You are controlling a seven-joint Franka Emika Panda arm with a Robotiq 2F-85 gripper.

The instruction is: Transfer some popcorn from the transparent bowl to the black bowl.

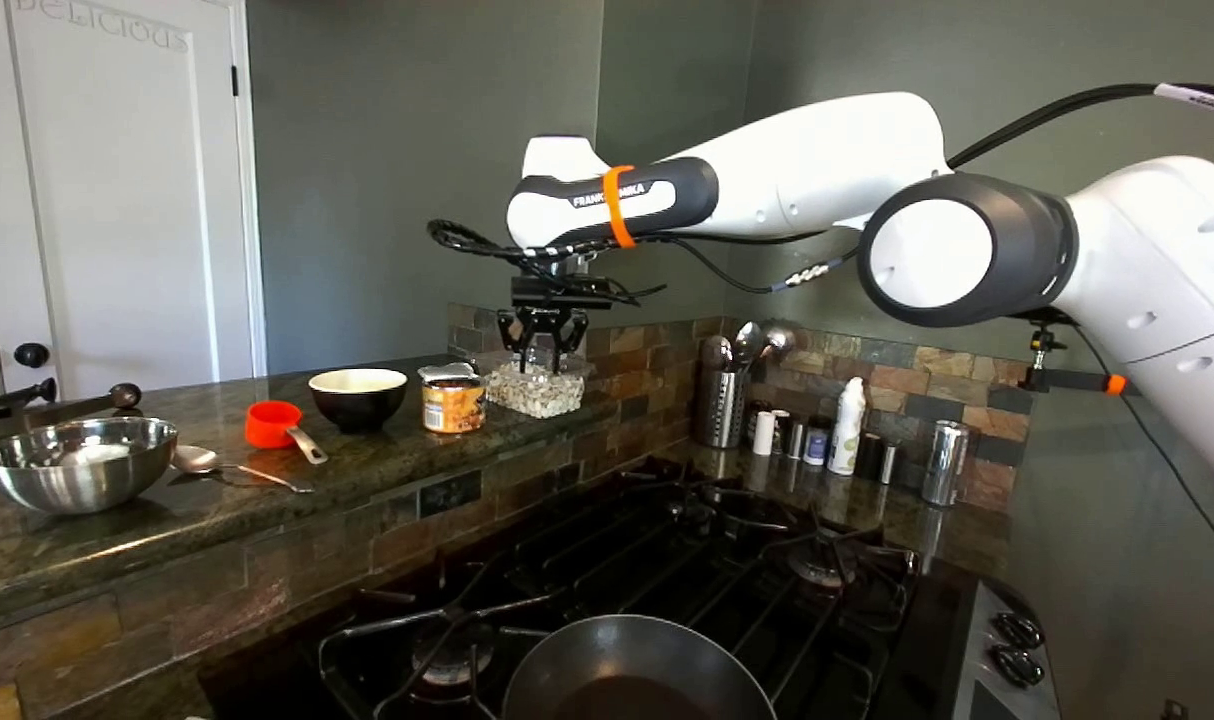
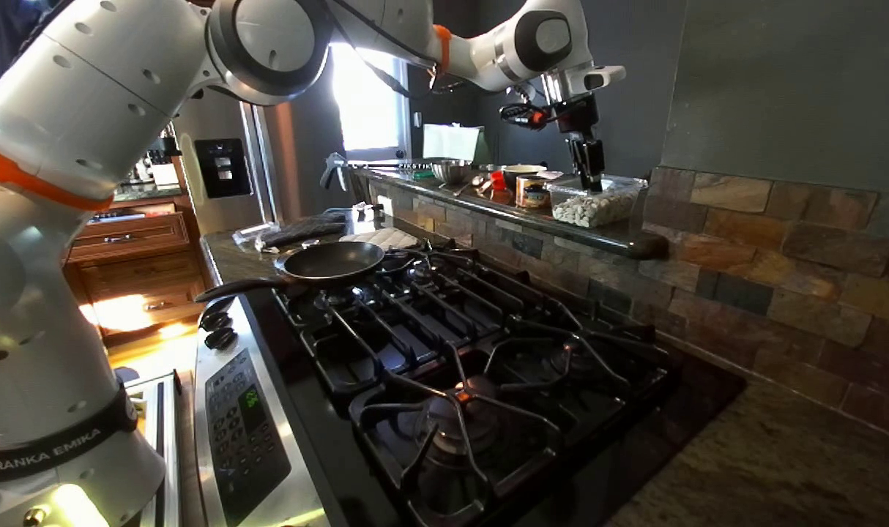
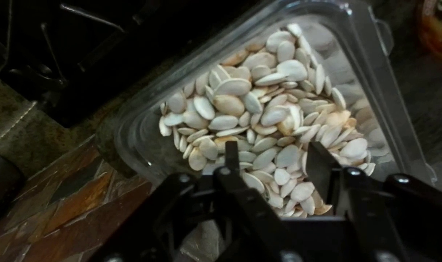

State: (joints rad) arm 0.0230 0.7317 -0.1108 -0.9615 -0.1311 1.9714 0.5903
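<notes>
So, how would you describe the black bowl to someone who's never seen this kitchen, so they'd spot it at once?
In an exterior view, look past the stove to the raised counter. Between the red cup and the can sits the black bowl. Unlike the shiny steel bowl at that picture's left, it is dark outside and cream inside.

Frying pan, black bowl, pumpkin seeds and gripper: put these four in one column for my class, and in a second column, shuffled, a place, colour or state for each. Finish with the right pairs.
Things
1. Frying pan
2. Black bowl
3. Pumpkin seeds
4. Gripper

Places, colours, states
A. Cream-white inside
B. Open, jaws apart
C. On the stove
D. Heaped in the clear plastic container

Right pairs: 1-C; 2-A; 3-D; 4-B
</notes>
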